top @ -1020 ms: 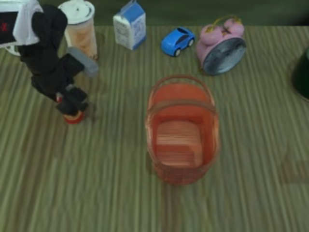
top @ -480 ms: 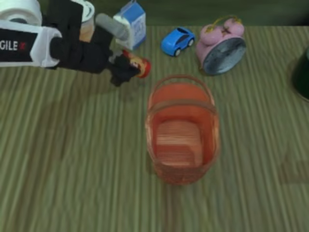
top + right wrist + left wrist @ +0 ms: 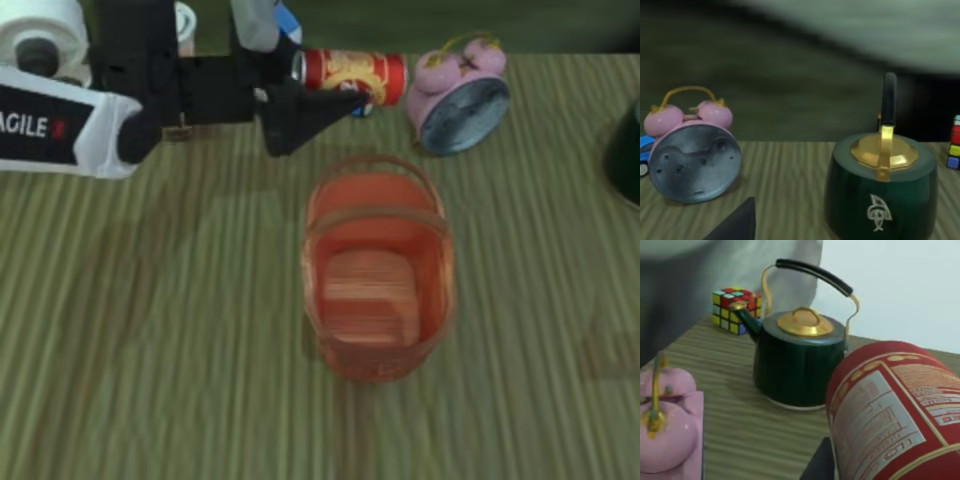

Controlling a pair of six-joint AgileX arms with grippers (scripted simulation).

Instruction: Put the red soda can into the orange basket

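Observation:
The red soda can (image 3: 352, 72) lies on its side in the air at the table's back, just behind the orange basket (image 3: 378, 270). My left gripper (image 3: 318, 78) is shut on the can, reaching in from the left, with one dark finger (image 3: 305, 108) under the can's near side. In the left wrist view the can (image 3: 900, 410) fills the corner with its label facing the camera. The oval basket stands at the table's middle with nothing on its ribbed floor. My right arm is out of the top view; only a dark tip of my right gripper (image 3: 737, 222) shows.
A pink alarm clock (image 3: 460, 95) lies at the back right, close to the can's end. A dark green kettle (image 3: 625, 150) stands at the right edge, a colour cube (image 3: 735, 310) beyond it. The lidded cup (image 3: 185, 20) and milk carton (image 3: 288, 20) are mostly hidden by the left arm.
My left gripper has lifted the can from the table's left side and carried it right and toward the back, turning it from upright onto its side.

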